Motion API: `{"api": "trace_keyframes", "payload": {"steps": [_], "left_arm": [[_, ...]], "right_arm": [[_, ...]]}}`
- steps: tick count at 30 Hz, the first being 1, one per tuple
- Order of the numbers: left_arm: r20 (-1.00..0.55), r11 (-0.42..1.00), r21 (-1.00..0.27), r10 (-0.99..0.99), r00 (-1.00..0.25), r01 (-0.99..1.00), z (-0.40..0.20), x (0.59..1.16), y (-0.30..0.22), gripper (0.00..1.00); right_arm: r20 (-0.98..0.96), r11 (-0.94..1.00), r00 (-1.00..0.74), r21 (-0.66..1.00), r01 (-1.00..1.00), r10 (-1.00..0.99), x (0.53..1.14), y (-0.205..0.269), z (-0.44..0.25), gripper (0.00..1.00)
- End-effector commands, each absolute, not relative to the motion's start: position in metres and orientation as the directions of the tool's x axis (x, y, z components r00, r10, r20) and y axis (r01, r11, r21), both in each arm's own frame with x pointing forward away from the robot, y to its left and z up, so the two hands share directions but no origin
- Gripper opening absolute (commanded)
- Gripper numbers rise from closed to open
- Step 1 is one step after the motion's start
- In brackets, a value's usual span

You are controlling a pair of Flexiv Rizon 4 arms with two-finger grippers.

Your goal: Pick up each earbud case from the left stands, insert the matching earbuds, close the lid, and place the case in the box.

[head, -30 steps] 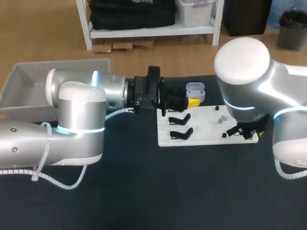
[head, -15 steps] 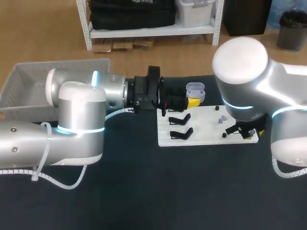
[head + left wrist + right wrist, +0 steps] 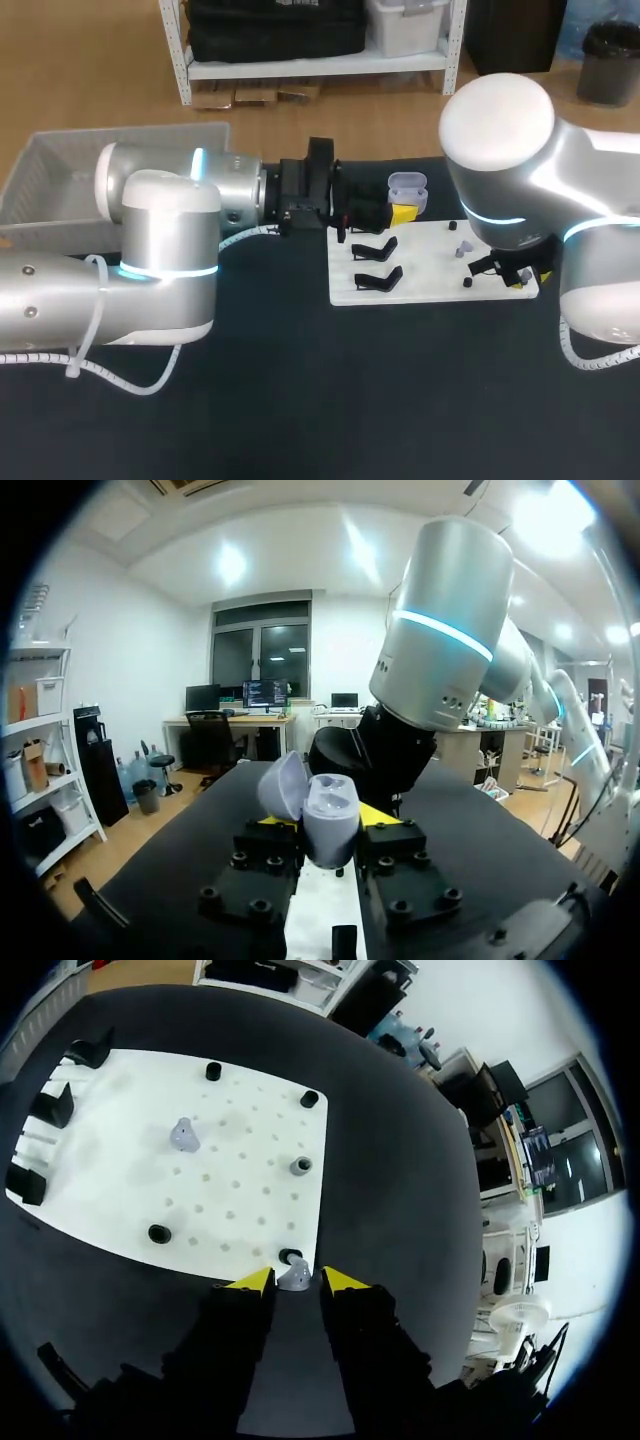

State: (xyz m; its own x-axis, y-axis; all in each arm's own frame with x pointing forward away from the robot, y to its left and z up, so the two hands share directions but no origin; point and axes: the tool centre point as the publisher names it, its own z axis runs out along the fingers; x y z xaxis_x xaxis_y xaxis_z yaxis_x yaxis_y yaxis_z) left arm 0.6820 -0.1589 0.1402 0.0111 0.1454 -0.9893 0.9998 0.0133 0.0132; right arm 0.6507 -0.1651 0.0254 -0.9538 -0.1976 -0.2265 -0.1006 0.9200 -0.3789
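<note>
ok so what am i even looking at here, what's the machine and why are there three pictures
It is a robot with two silver arms working at a dark table. The wide picture looks down from above and behind the robot. The two round ones come from a camera on each wrist. On the table are a white pegged board with black stands and small lilac earbuds, and a pale plastic box off to the left. The left pincer, two fingers with yellow tips, holds an open lilac earbud case. The right pincer is down around one earbud at the board's edge. It does not grip it yet.
</note>
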Motion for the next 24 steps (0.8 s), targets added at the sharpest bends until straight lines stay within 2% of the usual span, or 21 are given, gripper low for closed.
{"api": "trace_keyframes", "payload": {"steps": [1,3,6,15,18,24], "left_arm": [[-0.991,0.018,0.019,0.136,0.016,1.0,0.1383,0.6811,-0.1586,0.0],[-0.991,0.018,0.019,0.136,0.016,1.0,0.1383,0.6811,-0.1586,0.0],[-0.991,0.018,0.019,0.136,0.016,1.0,0.1383,0.6811,-0.1586,0.0],[-0.991,0.018,0.019,0.136,0.016,1.0,0.1383,0.6811,-0.1586,0.0],[-0.991,0.018,0.019,0.136,0.016,1.0,0.1383,0.6811,-0.1586,0.0],[-0.991,0.018,0.019,0.136,0.016,1.0,0.1383,0.6811,-0.1586,0.0]], "right_arm": [[-0.246,0.924,-0.956,-0.377,-0.057,-0.16,0.6497,-0.1633,0.0265,0.26],[-0.246,0.925,-0.957,-0.376,-0.055,-0.156,0.6502,-0.1635,0.0267,0.27],[-0.241,0.926,-0.958,-0.373,-0.057,-0.156,0.6503,-0.1607,0.0253,0.35],[-0.237,0.924,-0.959,-0.378,-0.054,-0.153,0.6521,-0.1631,0.0242,0.35],[-0.232,0.921,-0.957,-0.384,-0.071,-0.171,0.6514,-0.1627,0.025,0.3],[-0.216,0.916,-0.955,-0.385,-0.111,-0.206,0.6485,-0.1648,0.0271,0.36]]}}
